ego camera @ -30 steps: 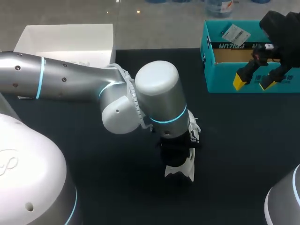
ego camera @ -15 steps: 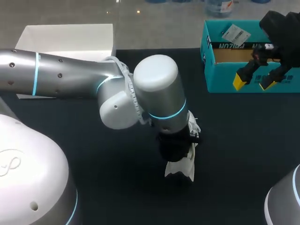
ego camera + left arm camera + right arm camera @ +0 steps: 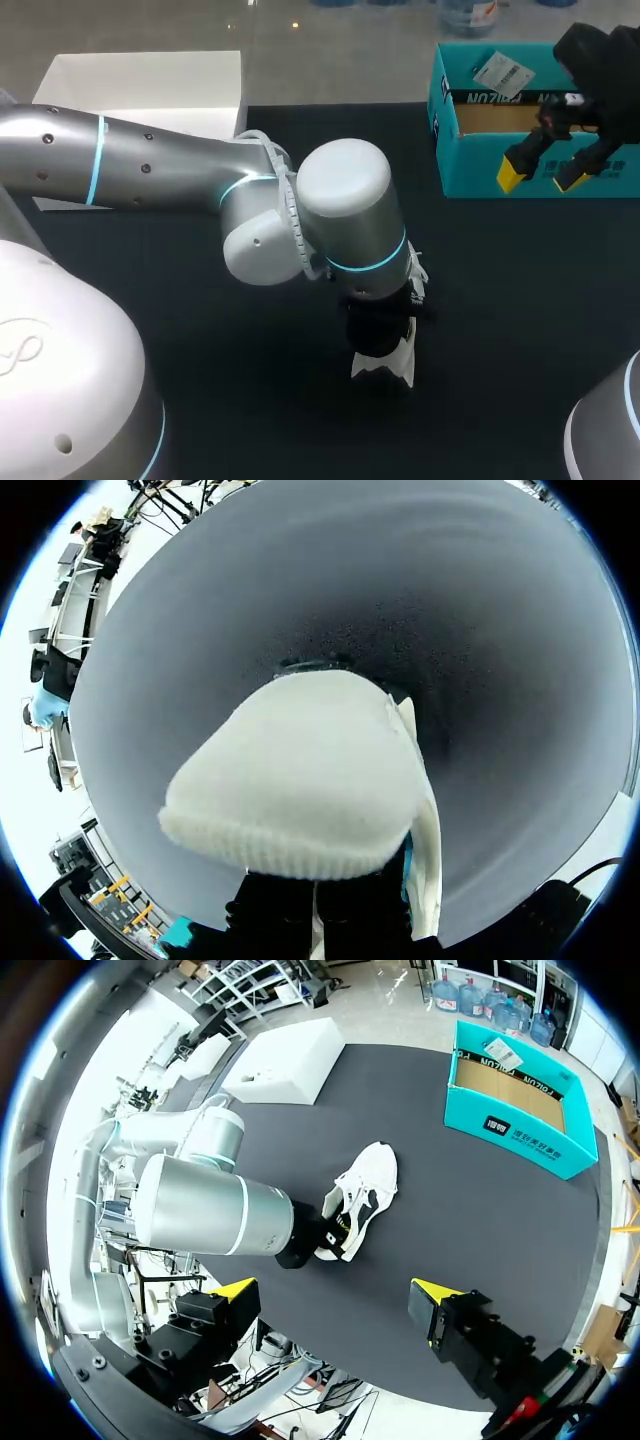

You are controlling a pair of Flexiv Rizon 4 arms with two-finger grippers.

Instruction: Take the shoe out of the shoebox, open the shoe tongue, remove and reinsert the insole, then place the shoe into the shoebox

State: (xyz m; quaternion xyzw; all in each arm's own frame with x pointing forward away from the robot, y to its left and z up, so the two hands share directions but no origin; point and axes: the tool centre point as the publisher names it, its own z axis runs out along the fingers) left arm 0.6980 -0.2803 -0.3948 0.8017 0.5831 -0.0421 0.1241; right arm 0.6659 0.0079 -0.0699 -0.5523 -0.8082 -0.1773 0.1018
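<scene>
The shoe (image 3: 385,368) lay on the dark surface (image 3: 520,300) around its middle, a little toward the near edge. It was well apart from the teal shoebox (image 3: 470,170) at the far right corner, so the taking-out step looked done. The left arm reached in over the shoe, with the left pincer (image 3: 380,335) set down right on it. That pincer was clenched, though its tips were hidden. In the left wrist view a white padded piece (image 3: 300,790) with a ribbed edge sat just ahead of the pincer. It could have been either the tongue or the insole. The step in hand was probably opening the tongue or starting on the insole.

The right pincer (image 3: 541,172) hung released and empty by the shoebox's near wall. The next move would call for a sure pinch on the soft piece and a gentle lift. The light shoe might tip or drag, so the right arm may need to steady it.
</scene>
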